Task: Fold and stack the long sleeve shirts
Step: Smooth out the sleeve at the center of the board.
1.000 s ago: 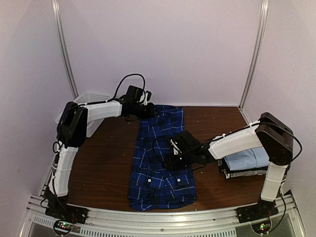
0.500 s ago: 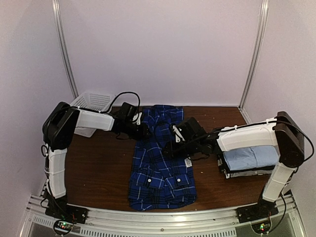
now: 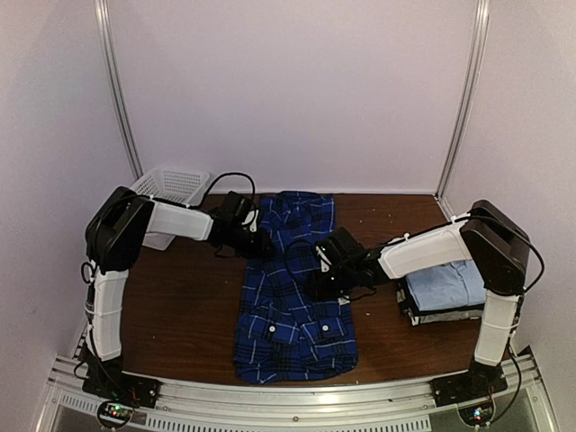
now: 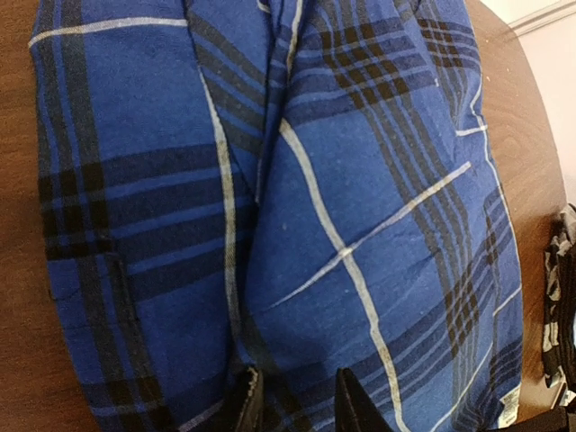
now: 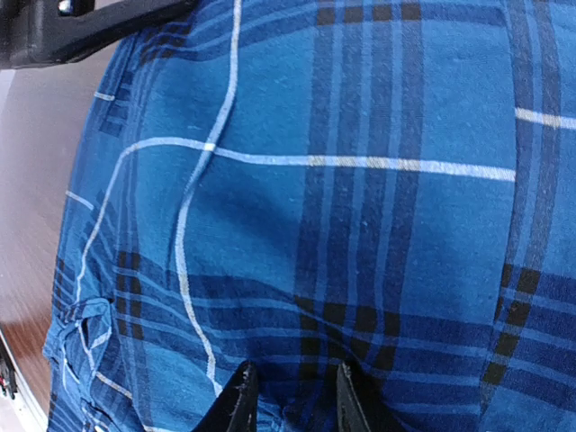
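The dark blue-and-black plaid shirt (image 3: 292, 315) lies lengthwise down the middle of the table, folded narrow. It fills the left wrist view (image 4: 360, 225) and the right wrist view (image 5: 360, 180). My left gripper (image 3: 255, 241) is at the shirt's left edge in its far half, jaws narrow with a ridge of cloth between them (image 4: 297, 405). My right gripper (image 3: 321, 279) is over the shirt's right half near its middle, jaws narrow on the cloth (image 5: 292, 400). A stack of folded shirts (image 3: 445, 288), light blue on top with grey and dark ones below, sits at the right.
The white lattice basket (image 3: 171, 184) stands at the back left behind the left arm. The stack's dark edge shows at the far right of the left wrist view (image 4: 560, 306). Bare brown table (image 3: 180, 306) lies left of the plaid shirt.
My left gripper has come from the shirt's far collar end toward me along its left edge. My right gripper moved up the right half, then settled slightly back.
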Robot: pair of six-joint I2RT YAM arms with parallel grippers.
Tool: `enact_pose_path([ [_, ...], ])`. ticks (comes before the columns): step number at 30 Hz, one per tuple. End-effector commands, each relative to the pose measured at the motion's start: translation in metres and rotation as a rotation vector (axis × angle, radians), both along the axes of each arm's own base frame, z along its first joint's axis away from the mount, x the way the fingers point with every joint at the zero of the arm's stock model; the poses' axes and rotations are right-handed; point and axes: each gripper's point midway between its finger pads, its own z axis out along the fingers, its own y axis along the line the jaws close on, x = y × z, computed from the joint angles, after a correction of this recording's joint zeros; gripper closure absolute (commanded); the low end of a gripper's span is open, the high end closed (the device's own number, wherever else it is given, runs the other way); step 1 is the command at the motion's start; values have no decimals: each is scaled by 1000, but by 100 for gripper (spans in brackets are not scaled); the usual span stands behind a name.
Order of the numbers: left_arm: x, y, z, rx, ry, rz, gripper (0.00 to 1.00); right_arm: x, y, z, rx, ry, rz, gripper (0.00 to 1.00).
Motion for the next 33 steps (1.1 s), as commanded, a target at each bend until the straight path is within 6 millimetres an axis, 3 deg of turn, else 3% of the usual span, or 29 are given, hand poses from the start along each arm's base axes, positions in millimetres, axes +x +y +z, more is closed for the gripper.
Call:
enact_pose_path([
  [1,3,5,-14,47,25,27,71,-4,-3,-14,-18,10,17,68],
  [8,10,5,-11,70,20,36,71,1,-7,-6,-40,-17,4,67],
  [14,16,-12,43,-17,-46,-27,70,6,-10,34,-22,-86,-8,63],
  [19,9,-9,85,-37,-92,-49,69,1,-17,63,14,-116,-14,60],
  [22,-5,0,101,-35,-100,-53,68,-8,-24,73,40,-118,-19,58],
  [27,-41,26,107,-18,-80,-45,68,-26,-40,81,78,-107,-30,57],
  [33,-98,55,90,-22,-7,-29,68,-53,-57,79,136,-55,-39,53],
])
